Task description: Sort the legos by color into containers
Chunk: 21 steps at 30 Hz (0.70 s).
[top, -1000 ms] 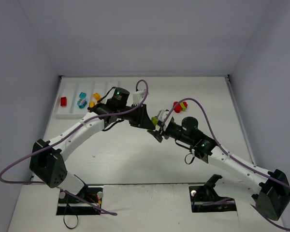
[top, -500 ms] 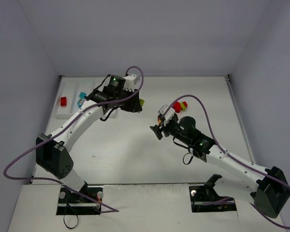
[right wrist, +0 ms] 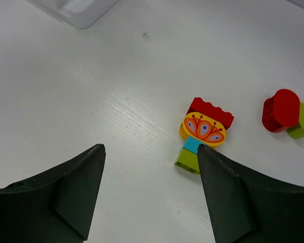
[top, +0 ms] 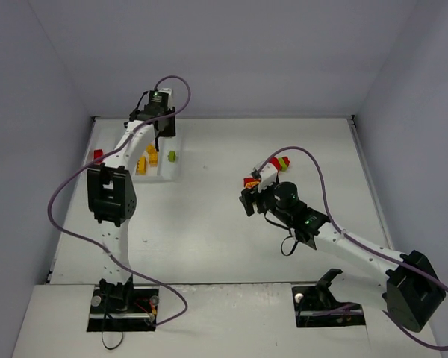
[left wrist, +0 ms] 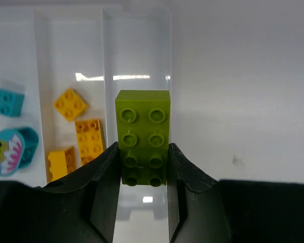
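— Where's the lime green plastic brick [left wrist: 143, 121]?
— At the rightmost compartment [left wrist: 137, 55] of the white plastic tray [left wrist: 71, 50], far left corner of the tabletop [top: 209, 239]. The left gripper [left wrist: 143, 149] flanks its near end closely; pinching or just clear, I can't tell.
— And the right gripper [right wrist: 149, 147]?
— Spread wide, empty, above a red, yellow, cyan and lime brick clump [right wrist: 205, 129] right of the tabletop's middle.

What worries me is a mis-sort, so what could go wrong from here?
1. The lime green brick sits between the jaws of the left gripper, at the rightmost compartment of the tray; if it clings to a jaw, it may tip in with the yellow bricks next door.
2. The open right gripper hangs over a red, yellow, cyan and lime clump; binned whole, it would mix colours.
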{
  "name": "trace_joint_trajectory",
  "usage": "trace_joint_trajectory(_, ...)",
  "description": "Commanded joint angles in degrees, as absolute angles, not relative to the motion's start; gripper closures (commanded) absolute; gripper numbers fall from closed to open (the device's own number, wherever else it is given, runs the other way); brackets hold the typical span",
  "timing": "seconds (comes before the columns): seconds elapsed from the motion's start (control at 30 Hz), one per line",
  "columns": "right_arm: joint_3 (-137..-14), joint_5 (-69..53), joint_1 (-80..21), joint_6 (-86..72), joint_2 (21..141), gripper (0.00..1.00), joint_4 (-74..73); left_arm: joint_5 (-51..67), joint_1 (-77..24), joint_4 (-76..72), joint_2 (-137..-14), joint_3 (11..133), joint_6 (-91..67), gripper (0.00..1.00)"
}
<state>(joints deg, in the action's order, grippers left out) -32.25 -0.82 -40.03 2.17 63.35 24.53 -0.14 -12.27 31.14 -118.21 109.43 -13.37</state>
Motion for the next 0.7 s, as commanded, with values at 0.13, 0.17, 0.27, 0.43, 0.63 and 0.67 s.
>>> trace_joint_trajectory(0.13,-32.4,-1.1,-39.5,-5.9,61.3,0.3,24.7,-3.9,-9.9,31.8,-133.5,130.0,-12.0,0.9)
trace_joint_trajectory(0.17,-32.3,-0.8,-39.4,-6.1,60.9,0.3,24.5,-3.8,-9.9,32.0,-134.6,131.1,-11.7,0.88)
trace_joint_trajectory(0.27,-32.1,2.0,-39.2,-6.2,61.3,0.3,24.4,-3.3,-9.8,31.9,-138.0,133.9,-11.6,0.81)
trace_joint_trajectory(0.43,-32.8,4.7,-38.8,-7.0,63.7,0.3,23.6,-2.2,-9.2,32.0,-139.3,133.9,-12.1,0.55)
trace_joint_trajectory(0.63,-33.7,7.5,-36.8,-9.8,64.7,0.29,22.8,-1.1,-9.3,30.7,-133.3,129.3,-12.7,0.32)
trace_joint_trajectory(0.67,-34.2,7.6,-36.3,-10.0,64.9,0.29,22.4,-0.8,-9.3,30.6,-132.2,127.8,-13.0,0.31)
